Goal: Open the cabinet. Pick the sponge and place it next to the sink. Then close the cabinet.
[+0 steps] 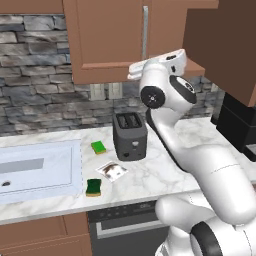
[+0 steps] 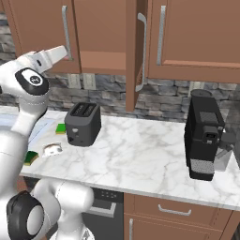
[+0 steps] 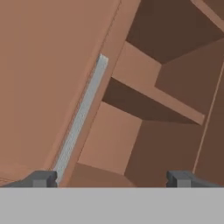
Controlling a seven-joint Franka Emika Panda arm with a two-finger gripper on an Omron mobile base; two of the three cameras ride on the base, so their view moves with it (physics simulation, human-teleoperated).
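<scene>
The cabinet (image 3: 52,78) looms right in front of the claw (image 3: 111,178), one door closed, the other swung open onto bare shelves. Well below the claw, off to its left, lies the sink (image 1: 40,170). The claw's jaws stand wide, holding nothing. The sponge (image 1: 93,187) sits on the counter far beneath, just beside the sink.

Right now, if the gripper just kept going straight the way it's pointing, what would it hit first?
Probably the shelf inside the open cabinet. The gripper, jaws open, points into the open interior just beside the closed door's handle; depth is hard to judge.
</scene>
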